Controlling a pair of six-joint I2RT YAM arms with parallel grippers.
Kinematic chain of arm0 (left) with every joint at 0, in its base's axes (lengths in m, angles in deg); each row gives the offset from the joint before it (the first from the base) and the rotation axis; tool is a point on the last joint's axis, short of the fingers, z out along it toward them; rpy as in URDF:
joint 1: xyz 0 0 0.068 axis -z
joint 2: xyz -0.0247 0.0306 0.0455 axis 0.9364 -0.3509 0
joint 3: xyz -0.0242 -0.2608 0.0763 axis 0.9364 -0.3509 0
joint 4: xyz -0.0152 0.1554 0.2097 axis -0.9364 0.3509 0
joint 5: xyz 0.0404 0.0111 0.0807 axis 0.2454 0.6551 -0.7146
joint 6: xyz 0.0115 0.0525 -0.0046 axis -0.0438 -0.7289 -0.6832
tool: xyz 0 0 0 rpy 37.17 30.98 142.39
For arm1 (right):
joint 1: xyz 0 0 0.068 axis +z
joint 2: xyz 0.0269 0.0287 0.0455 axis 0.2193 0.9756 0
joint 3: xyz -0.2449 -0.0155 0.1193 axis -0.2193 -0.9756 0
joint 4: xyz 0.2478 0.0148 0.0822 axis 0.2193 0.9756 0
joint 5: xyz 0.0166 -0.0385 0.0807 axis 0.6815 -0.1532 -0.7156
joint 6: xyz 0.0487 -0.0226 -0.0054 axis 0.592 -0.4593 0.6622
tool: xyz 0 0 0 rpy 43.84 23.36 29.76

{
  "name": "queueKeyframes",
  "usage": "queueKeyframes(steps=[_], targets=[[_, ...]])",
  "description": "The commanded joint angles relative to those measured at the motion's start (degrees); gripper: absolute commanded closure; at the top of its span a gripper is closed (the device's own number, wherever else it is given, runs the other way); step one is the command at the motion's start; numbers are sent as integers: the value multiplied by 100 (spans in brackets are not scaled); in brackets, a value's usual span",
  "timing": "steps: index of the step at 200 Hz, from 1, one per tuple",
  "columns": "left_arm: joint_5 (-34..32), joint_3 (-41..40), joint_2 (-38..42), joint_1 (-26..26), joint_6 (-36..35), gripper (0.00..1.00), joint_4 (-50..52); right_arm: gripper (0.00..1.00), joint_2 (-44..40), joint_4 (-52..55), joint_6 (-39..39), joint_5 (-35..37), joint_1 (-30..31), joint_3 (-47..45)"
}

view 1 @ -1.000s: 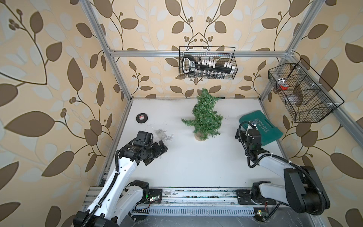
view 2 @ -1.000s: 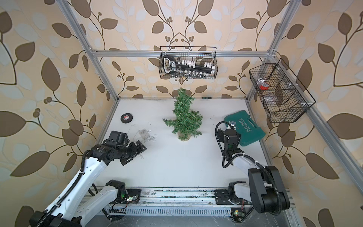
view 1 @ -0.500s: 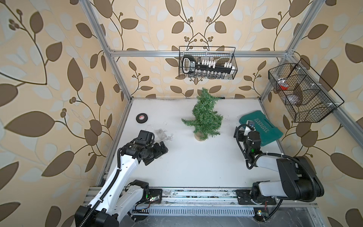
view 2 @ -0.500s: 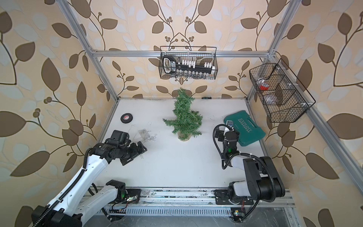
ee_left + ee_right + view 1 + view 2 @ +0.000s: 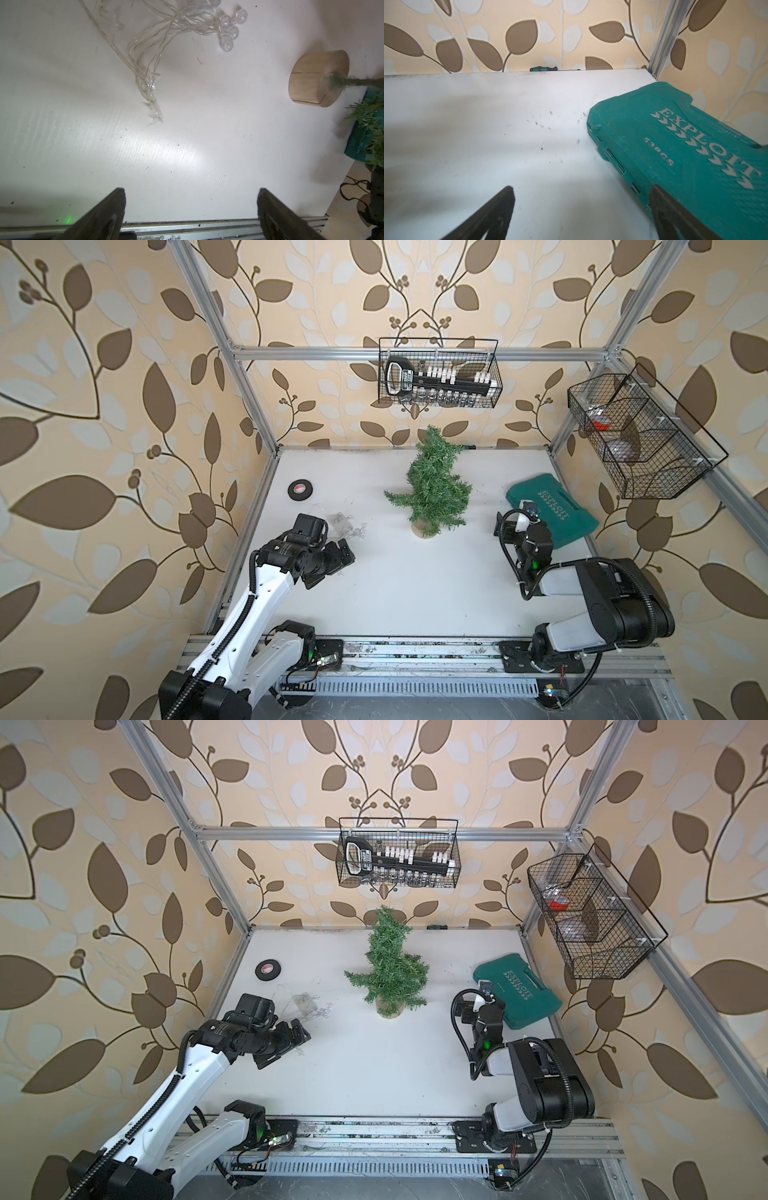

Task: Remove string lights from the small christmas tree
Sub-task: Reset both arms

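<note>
With the far wall taken as 12 o'clock and the arm rail as 6 o'clock, the small christmas tree is seen standing on its wooden base, a little toward 12 o'clock from the middle of the worktop. The string lights are off the tree. They lie in a loose heap on the worktop at about 9 o'clock from it, apart from the base. Clear round and star-shaped bulbs on thin wire are made out in the left wrist view.

A black tape roll lies at about 10 o'clock from the heap. The left arm is stretched toward the heap from 7 o'clock. The left jaws are held just at 6 o'clock of the lights, spread wide with nothing between them and only bare worktop seen in the gap.

A teal tool case lies at 3 o'clock from the tree. The right arm is folded at the case's 7 o'clock edge. The right jaws are likewise spread wide and empty, and one finger is seen in front of the case; whether it touches cannot be told. A screwdriver lies along the 12 o'clock edge.
</note>
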Motion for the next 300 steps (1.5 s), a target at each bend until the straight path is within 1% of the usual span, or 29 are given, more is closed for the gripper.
queueKeyframes(steps=[1,43,66,83,98,129,143,157,176,197,212,227,242,258,280,300], targets=[[-184,444,-159,47,-144,1,142,0,60,-5,66,-171,-36,125],[-367,1046,-627,47,-104,1,203,0,21,-28,66,-162,-40,99],[-817,1378,-873,47,-21,1,270,0,24,-8,62,-162,-39,99],[-1026,1609,-1040,47,-161,1,223,0,23,-12,63,-162,-32,99],[-1357,1777,-1159,46,-190,1,163,0,21,-10,66,-162,-37,99],[-2134,1818,-1208,47,-521,1,-406,0,16,-8,66,-162,-36,99],[-2506,1662,-1165,47,-608,1,-807,0,22,-4,66,-162,-45,99],[-2713,1419,-1100,47,-724,1,-1292,0,20,-12,64,-162,-38,99],[-2600,980,-1015,47,-1077,1,-1925,0,22,-8,66,-162,-34,99],[-2515,344,-923,85,-1289,1,-2681,0,24,-8,66,-162,-37,99],[-2738,-115,-866,269,-1572,1,-3249,0,18,-8,65,-162,-44,99],[-2785,-501,-860,472,-2121,1,-3814,0,24,-11,65,-162,-37,99],[-2851,-736,-933,565,-2551,1,-4180,0,22,-8,65,-162,-38,99],[-3052,-931,-1037,565,-2678,1,-4545,0,19,-9,66,-162,-42,99],[-2891,-1259,-1051,548,-3116,1,-5252,0,17,-10,60,-162,-38,99],[-3067,-1592,-1147,522,-3372,1,-6216,0,19,-8,66,-162,-43,99]])
